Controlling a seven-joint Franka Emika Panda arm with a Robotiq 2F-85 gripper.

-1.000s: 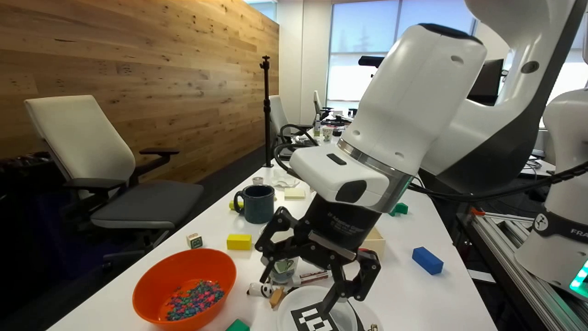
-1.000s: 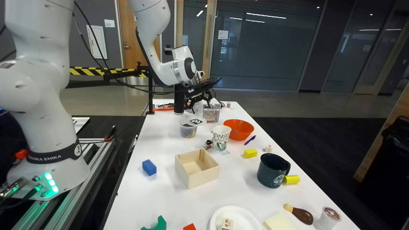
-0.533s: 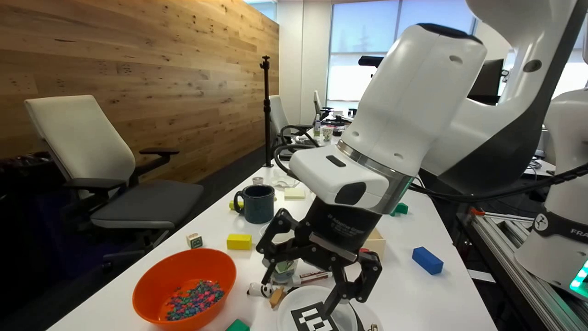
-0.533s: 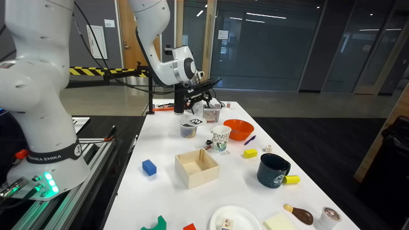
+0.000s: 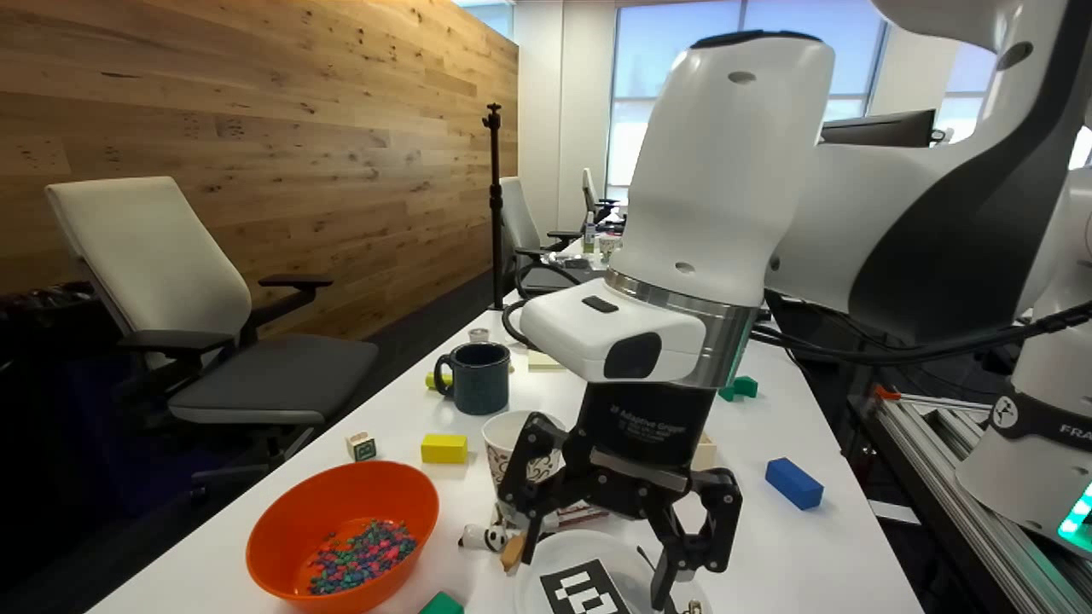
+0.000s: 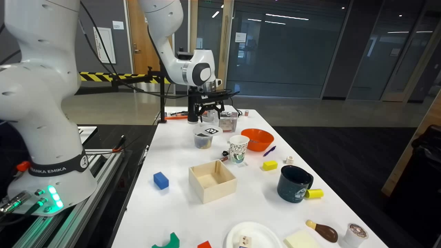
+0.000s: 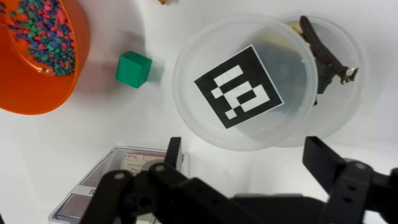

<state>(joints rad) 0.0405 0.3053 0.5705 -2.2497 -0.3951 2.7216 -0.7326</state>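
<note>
- Since the frame 1 second ago, we see the gripper shifted right and downward in an exterior view and standing straighter, so more of the paper cup shows behind it; the items on the white table have stayed put.
- In the wrist view, at lower middle, its 2 fingers stand spread wide apart, with the table showing between them.
- We find the lid at upper middle there, just above those fingers in the frame, bearing a black-and-white marker and overlapping the left part of a clear tub.
- In the tub, toward the upper right, we make out a dark piece with a gold tip.
- A green block sits at upper left, between the lid and an orange bowl of small coloured pebbles.
- At lower left, the gripper partly hides a clear box.
</note>
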